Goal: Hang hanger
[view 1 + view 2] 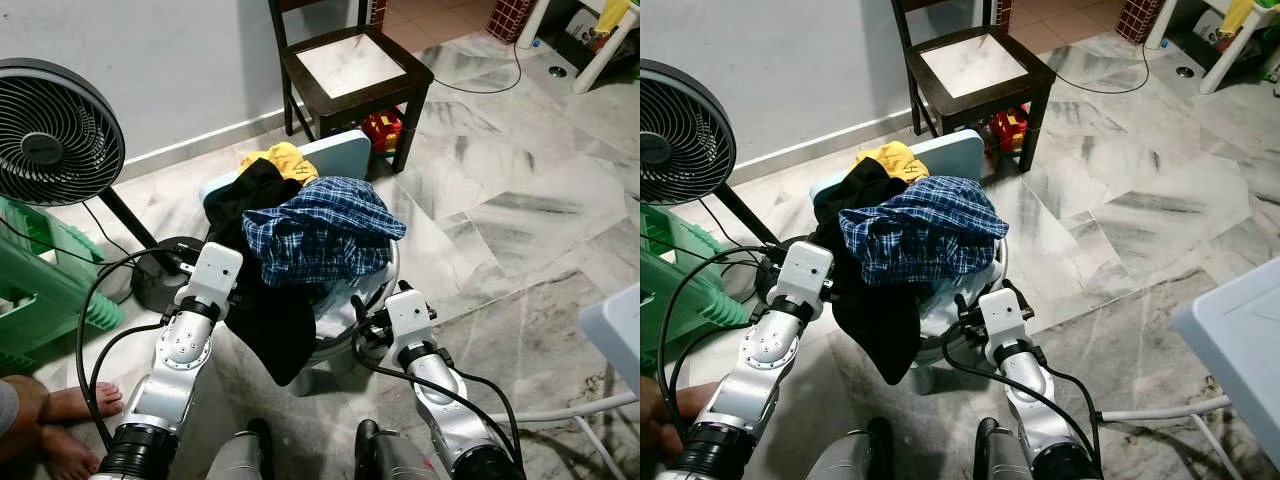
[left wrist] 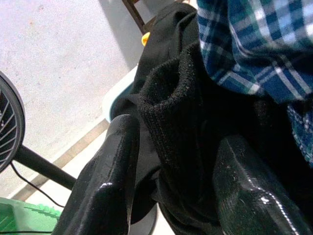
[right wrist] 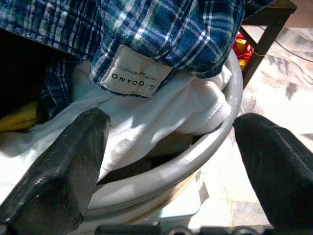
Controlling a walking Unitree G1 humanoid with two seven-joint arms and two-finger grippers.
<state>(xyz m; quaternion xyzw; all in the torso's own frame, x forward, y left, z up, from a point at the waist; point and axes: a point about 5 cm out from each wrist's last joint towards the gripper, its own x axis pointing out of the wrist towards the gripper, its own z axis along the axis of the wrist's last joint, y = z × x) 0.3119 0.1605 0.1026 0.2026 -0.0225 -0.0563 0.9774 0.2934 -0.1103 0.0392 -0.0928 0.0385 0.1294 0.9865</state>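
Left gripper (image 2: pixel 171 181) is sitting spread wide around a fold of the black knit garment (image 1: pixel 262 300) draping over the near-left rim of the pale grey plastic laundry basket (image 3: pixel 195 161). Right gripper (image 3: pixel 166 166) is gaping open straight at the near-right rim, under the blue plaid shirt (image 1: pixel 320 228). Can't spot any hanger, so I'm guessing it's buried somewhere in that pile.

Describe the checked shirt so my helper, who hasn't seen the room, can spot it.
Find the dark wooden chair by the wall; before it stands a pale laundry basket heaped with clothes. The blue plaid shirt lies on top, beside a black garment and a yellow one.
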